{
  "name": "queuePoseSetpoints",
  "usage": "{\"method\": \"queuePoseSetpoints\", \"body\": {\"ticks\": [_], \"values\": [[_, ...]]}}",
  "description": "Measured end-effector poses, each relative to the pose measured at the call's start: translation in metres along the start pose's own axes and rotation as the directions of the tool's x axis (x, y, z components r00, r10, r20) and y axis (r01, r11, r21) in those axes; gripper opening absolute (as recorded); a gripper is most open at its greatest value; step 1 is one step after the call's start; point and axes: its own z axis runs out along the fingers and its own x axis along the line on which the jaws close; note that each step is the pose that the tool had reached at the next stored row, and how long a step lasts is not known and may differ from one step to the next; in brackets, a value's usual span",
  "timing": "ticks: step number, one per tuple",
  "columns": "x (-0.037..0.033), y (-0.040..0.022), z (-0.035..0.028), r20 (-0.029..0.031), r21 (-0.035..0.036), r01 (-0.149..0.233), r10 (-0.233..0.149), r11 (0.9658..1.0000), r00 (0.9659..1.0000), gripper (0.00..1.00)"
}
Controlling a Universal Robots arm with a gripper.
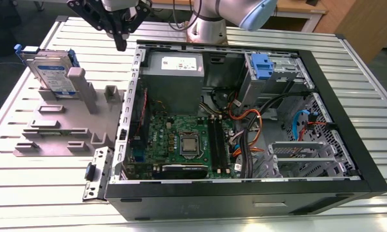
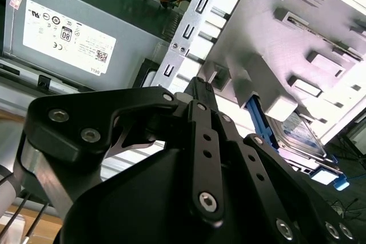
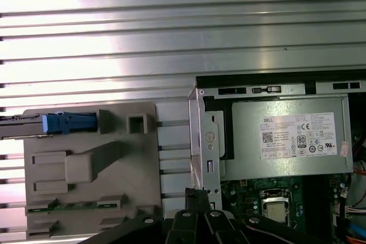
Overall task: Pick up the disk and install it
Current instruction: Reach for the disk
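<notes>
The disk (image 1: 54, 72) is a silver drive with a white-and-blue label and a blue side frame. It stands upright on edge in a grey fixture (image 1: 64, 128) at the exterior view's left. The second wrist view shows the disk (image 2: 297, 131) past the fixture's pegs. In the first wrist view I see the top edge of the disk (image 3: 66, 123). My gripper (image 1: 120, 44) hangs in the air to the exterior view's right of the disk, between the fixture and the case's back corner. Its black fingers meet at one tip, shut on nothing, as both wrist views show (image 2: 197, 84) (image 3: 197, 194).
An open black computer case (image 1: 348, 121) lies on the slatted metal table (image 1: 45, 193), showing the motherboard (image 1: 180, 140) and cables. A grey power supply box (image 1: 174, 67) sits at its back, and a blue bracket (image 1: 261, 65) sits in the drive bay. The arm's base (image 1: 206, 29) stands behind the case.
</notes>
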Motion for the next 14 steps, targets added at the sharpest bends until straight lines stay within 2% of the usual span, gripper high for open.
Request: {"method": "queuePoseSetpoints", "body": {"ticks": [10, 14], "values": [[0.0051, -0.0001, -0.0002, -0.0001, 0.0, 0.0, 0.0, 1.0, 1.0, 0.11], [0.0096, -0.0004, -0.0002, 0.0, 0.0, 0.0, 0.0, 1.0, 1.0, 0.11]]}}
